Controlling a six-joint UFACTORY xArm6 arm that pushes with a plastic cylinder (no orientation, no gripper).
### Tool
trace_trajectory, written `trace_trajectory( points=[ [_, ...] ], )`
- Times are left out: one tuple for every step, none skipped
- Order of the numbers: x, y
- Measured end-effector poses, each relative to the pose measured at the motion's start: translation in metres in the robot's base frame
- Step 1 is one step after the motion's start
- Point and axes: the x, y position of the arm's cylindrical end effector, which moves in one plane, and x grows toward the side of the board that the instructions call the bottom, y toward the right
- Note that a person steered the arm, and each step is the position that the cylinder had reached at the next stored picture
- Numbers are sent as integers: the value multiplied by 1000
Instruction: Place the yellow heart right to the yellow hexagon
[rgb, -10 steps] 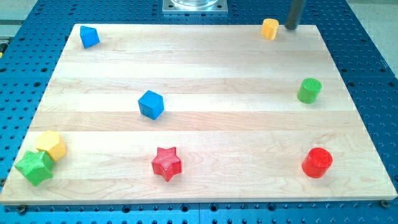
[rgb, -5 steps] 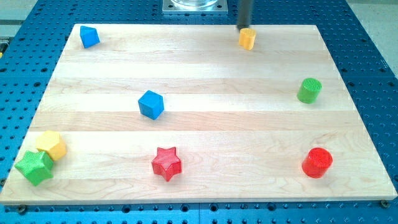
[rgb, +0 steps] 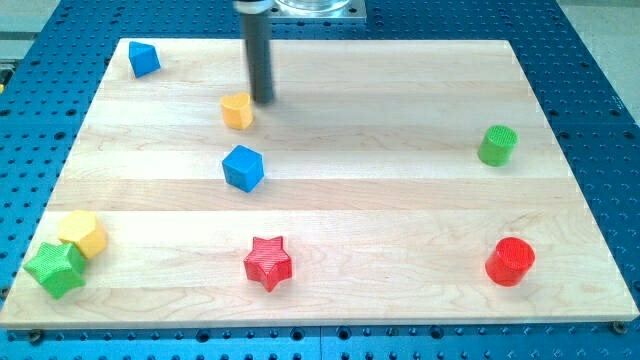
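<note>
Pushing across the upper half of the board, my tip (rgb: 262, 100) sits just beside the yellow heart (rgb: 237, 110), at its upper-right edge and apparently in contact, though the exact touch is hard to call from this angle. No jaws on this rig, remember: the arm ends in a plain dark rod, so there is nothing to open or close, only that lower end shoving at table height.

The heart lies in the upper-left-centre of the wooden board (rgb: 400, 210), directly above the blue cube (rgb: 243, 167). Its destination, the yellow hexagon (rgb: 82, 233), waits well apart, down near the view's bottom-left corner, pressed against the green star (rgb: 55, 268).

So where does that leave the job? I'd judge it partway through: the heart is on the hexagon's side of the board, but a long diagonal run down and to the view's left remains. The spot just right of the hexagon looks free. The blue cube stands close to the straight route, so the push likely has to skirt it on one side.

Elsewhere, the red star (rgb: 267, 262) sits bottom-centre, the red cylinder (rgb: 511, 261) bottom-right, the green cylinder (rgb: 497, 146) on the right, and another blue block (rgb: 144, 59) in the top-left corner, all clear of the action.
</note>
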Motion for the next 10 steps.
trace_trajectory(
  points=[
    [101, -59],
    [93, -55],
    [99, -30],
    [135, -35],
    [186, -59],
    [201, -51],
    [204, -81],
    [215, -100],
    [179, -37],
    [137, 55]
  ],
)
